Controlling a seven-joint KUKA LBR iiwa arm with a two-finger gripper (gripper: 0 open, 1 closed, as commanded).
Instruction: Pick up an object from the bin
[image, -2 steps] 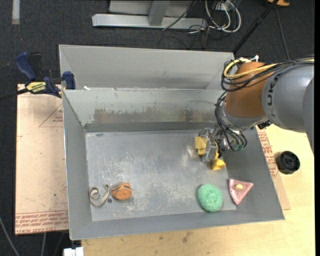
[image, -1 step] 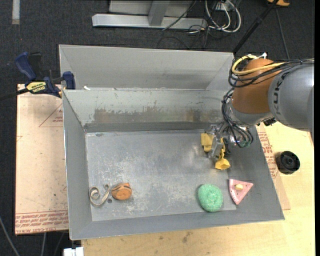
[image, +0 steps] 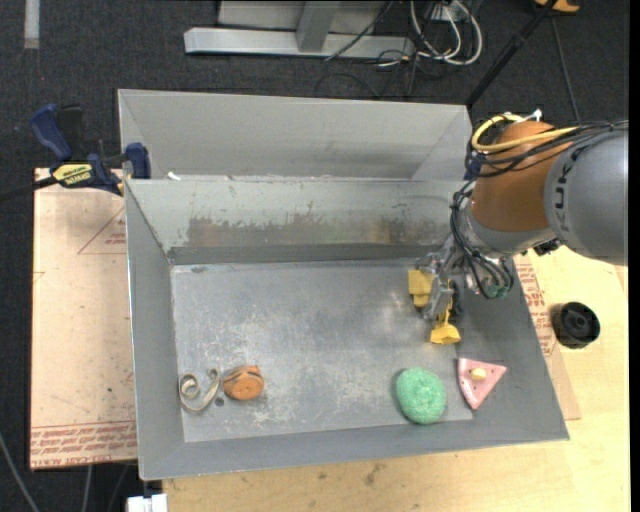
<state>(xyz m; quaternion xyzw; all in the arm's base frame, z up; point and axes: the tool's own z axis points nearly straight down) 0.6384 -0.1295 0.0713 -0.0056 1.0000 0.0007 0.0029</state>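
My gripper (image: 440, 296) hangs low over the right part of the bin, near the back wall. A small yellow piece (image: 420, 283) shows at its left side, and another yellow piece (image: 445, 334) lies just below it; whether they are one thing, or held, I cannot tell. A green rounded lump (image: 420, 395) lies near the front, a little below and left of the gripper. Beside the lump, to its right, lies a pink triangular wedge (image: 478, 382) with a yellow spot.
At the front left lie an orange round thing (image: 243, 383) and a curled grey metal piece (image: 200, 390), touching each other. The arm with its orange cover and cables comes in over the bin's right rim.
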